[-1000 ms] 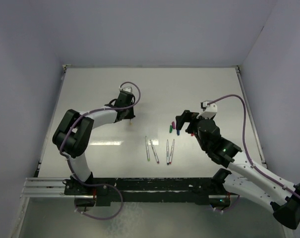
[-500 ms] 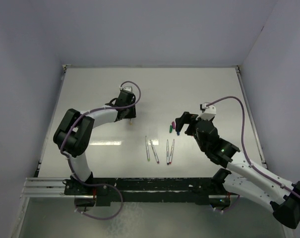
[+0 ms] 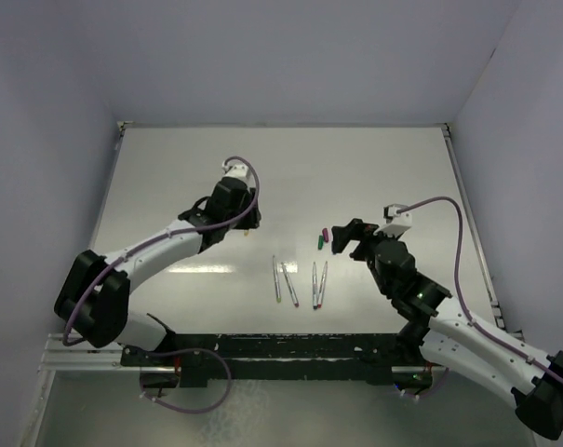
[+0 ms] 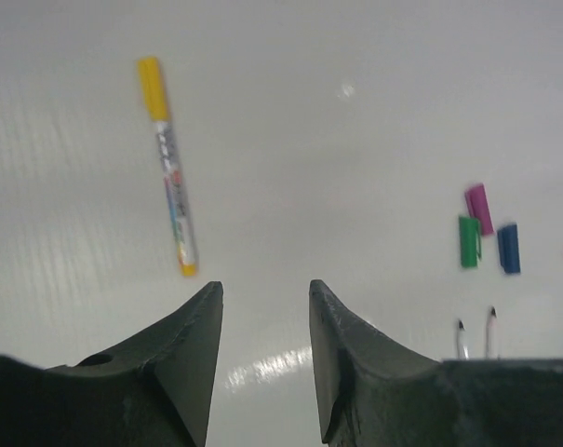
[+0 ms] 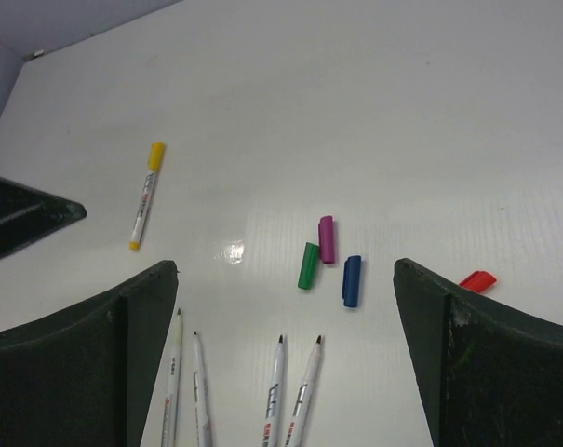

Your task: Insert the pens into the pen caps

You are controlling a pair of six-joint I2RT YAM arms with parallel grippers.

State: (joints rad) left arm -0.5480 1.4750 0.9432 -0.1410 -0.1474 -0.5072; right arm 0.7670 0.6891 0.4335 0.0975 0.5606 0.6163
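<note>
A yellow-capped pen point(image 4: 167, 166) lies alone on the table, ahead of my left gripper point(image 4: 265, 293), which is open and empty above the surface. It also shows in the right wrist view point(image 5: 144, 196). Four uncapped whitish pens point(image 5: 274, 391) lie side by side, also seen from the top point(image 3: 300, 282). Beyond their tips lie the green cap point(image 5: 308, 265), magenta cap point(image 5: 327, 238), blue cap point(image 5: 352, 280) and red cap point(image 5: 476, 279). My right gripper point(image 5: 286, 265) is wide open and empty, hovering over the caps point(image 3: 322, 237).
The white table point(image 3: 374, 177) has raised edges at the back and sides. The left gripper point(image 3: 248, 221) and right gripper point(image 3: 344, 235) sit about a hand's width apart. The left gripper's finger point(image 5: 20, 219) shows at the left of the right wrist view.
The left arm's elbow has swung down toward the near left while its gripper stayed near the yellow pen. The right wrist has drawn back slightly toward the near right.
</note>
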